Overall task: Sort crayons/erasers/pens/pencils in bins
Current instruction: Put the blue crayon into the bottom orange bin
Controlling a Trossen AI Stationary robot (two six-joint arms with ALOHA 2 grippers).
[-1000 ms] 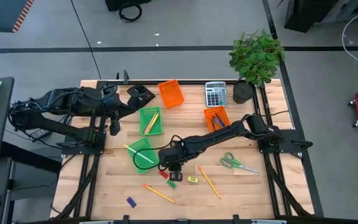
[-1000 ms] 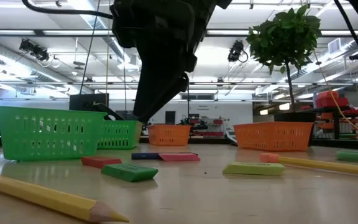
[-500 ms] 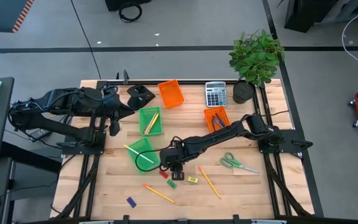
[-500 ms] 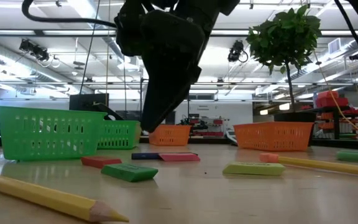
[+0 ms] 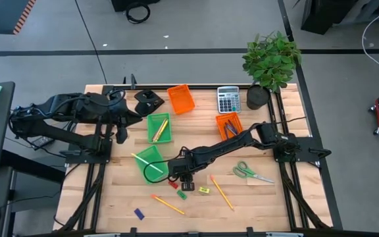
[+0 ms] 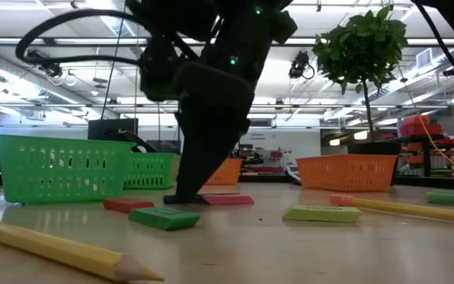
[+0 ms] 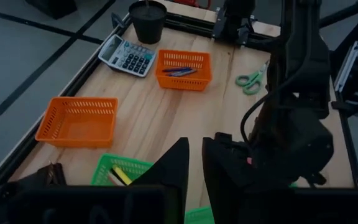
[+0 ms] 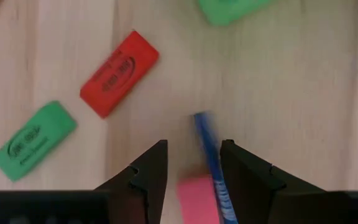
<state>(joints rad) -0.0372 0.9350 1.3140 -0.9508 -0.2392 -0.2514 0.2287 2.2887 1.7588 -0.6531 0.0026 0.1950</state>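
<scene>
My right gripper is open and low over the table's middle, also seen in the high view. Its fingers stand on either side of a dark blue pen and a pink eraser, both lying flat. In the low view its fingertip reaches down to the table by the pink eraser. A red eraser and a green eraser lie flat just beyond. My left gripper waits, slightly open, at the far left beside a green bin.
A second green bin holds a pencil beside my right gripper. Orange bins, a calculator and a plant stand far. Scissors, pencils, a yellow eraser and a blue eraser lie near.
My right gripper has gone down to the table at the blue pen and pink eraser. The erasers and pen lie where they were.
</scene>
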